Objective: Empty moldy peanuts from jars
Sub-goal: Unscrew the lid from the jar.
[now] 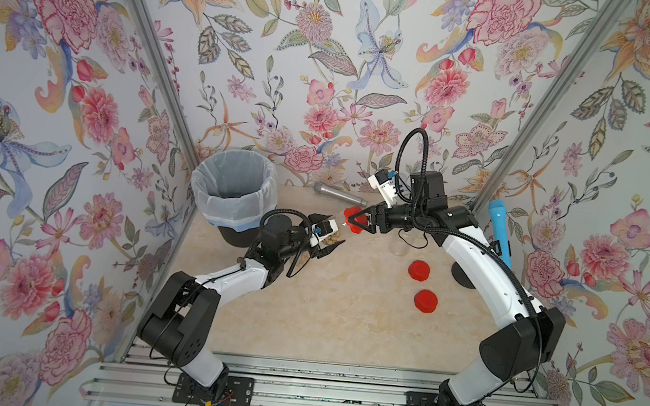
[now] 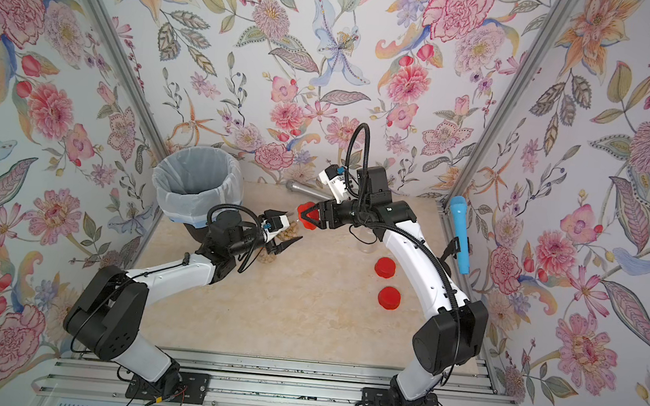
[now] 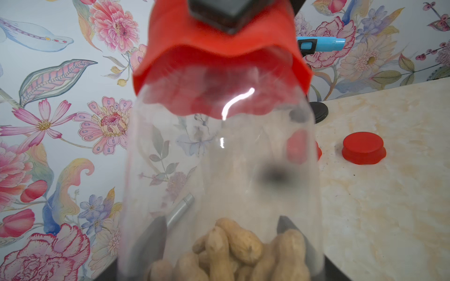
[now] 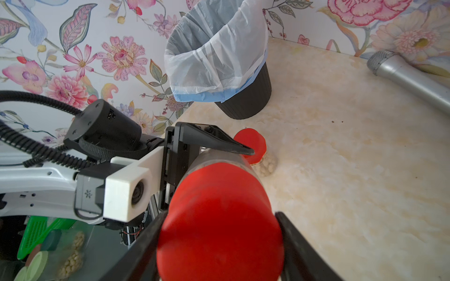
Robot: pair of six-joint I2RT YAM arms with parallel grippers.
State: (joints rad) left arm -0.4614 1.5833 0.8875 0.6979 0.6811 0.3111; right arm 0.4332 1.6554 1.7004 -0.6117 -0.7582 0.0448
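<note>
Jar [image 3: 219, 158], part-full of moldy peanuts [image 3: 233, 248], raised above the counter [image 1: 344, 326] near the bin [image 1: 211, 198]: probably light, slick, squashable plastic, best gripped gently on the body, clamped there in left tool [image 3: 220, 219], red lid [image 4: 219, 243] pinched in right tool [image 4: 222, 214]

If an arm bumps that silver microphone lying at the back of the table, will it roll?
Probably: the silver microphone lies on its side, round-bodied, on a smooth table. Its wider head would likely curve the roll. It looks metallic, perhaps heavy.

Clear glossy plastic jar [image 3: 194, 158], matt red lid [image 4: 219, 231].
</note>
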